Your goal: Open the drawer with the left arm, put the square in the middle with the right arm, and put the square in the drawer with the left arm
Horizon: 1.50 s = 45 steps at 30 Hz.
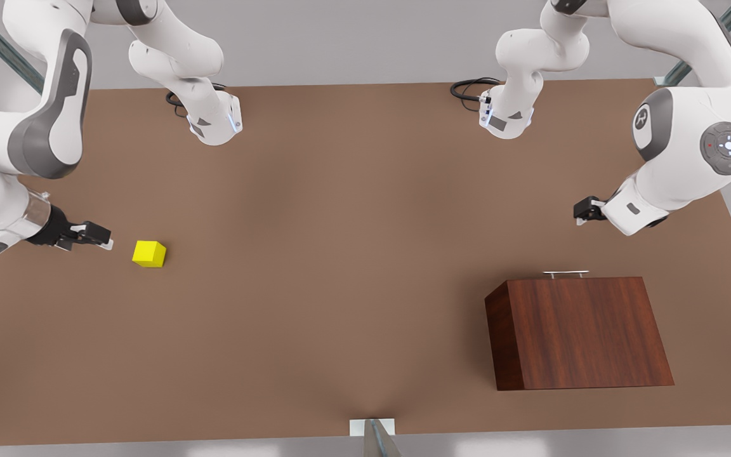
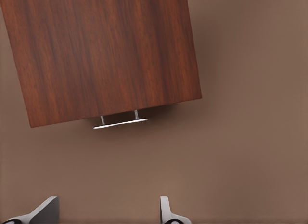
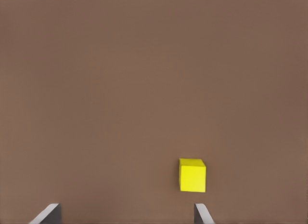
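The square (image 1: 149, 253) (image 3: 192, 175), a small yellow cube, rests on the tabletop at the front view's left. My right gripper (image 1: 102, 240) (image 3: 125, 217) hovers open just beside it, on the side nearer the table's edge, not touching. At the front view's right stands the wooden cabinet (image 1: 587, 330) (image 2: 101, 55), its drawer pushed in and the silver handle (image 1: 565, 273) (image 2: 120, 123) sticking out on the far side. My left gripper (image 1: 584, 209) (image 2: 106, 217) hangs open above the table, a short way behind the handle. The middle (image 1: 340, 254) of the table is bare brown surface.
Both arm bases (image 1: 216, 120) (image 1: 508, 114) stand at the back of the table with black cables beside them. A small metal mount (image 1: 372, 428) sits at the table's front edge. The table's edges lie close to the right gripper and the cabinet.
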### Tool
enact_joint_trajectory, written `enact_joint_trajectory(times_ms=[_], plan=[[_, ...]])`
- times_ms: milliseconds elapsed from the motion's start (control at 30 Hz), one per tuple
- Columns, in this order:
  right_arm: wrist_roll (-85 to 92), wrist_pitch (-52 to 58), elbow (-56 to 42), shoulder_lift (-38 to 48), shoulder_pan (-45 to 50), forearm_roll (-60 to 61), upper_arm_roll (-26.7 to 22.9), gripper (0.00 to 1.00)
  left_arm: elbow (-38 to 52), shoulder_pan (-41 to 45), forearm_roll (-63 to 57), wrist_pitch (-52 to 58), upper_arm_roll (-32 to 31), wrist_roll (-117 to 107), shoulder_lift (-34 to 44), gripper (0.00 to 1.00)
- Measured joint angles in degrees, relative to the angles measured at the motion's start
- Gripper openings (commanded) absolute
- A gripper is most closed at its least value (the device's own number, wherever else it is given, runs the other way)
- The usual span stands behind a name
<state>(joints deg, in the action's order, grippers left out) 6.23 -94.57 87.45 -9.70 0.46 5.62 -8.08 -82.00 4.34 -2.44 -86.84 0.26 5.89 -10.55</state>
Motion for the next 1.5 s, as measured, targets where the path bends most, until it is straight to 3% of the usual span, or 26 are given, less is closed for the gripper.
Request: enact_joint_trajectory(times_ms=[100,300,367,433,567,1133,1500], plan=[[0.32,-1.77,2.49,0.43,0.06,-0.05,-0.18,1.00,-3.12,0.14,-0.06,-1.08,0.33,-4.41,2.12,1.00],[4.00,-24.29,24.71,2.41,-0.32,0.05,-0.96,1.00,-34.65,-0.13,0.09,-30.43,0.62,-48.84,17.31,1.00],[4.29,-31.03,29.60,1.61,-0.63,0.16,-1.94,1.00,-40.50,-0.06,0.18,-37.45,0.62,-55.65,18.39,1.00],[8.11,-35.00,33.16,-0.72,-0.58,3.21,-6.63,1.00,-47.15,-0.13,0.32,-44.84,2.89,-59.27,19.28,1.00],[8.53,-46.44,42.22,-3.45,-0.81,3.25,-6.94,1.00,-53.89,-0.02,2.14,-56.51,5.01,-65.73,17.78,1.00],[11.61,-55.02,45.42,-11.15,-0.90,3.26,-6.96,1.00,-55.64,-1.60,22.79,-72.04,5.09,-70.93,7.90,1.00],[11.52,-58.81,44.43,-12.90,-0.90,7.17,-6.77,0.93,-55.11,-1.72,25.66,-74.44,5.01,-70.93,5.72,1.00]])
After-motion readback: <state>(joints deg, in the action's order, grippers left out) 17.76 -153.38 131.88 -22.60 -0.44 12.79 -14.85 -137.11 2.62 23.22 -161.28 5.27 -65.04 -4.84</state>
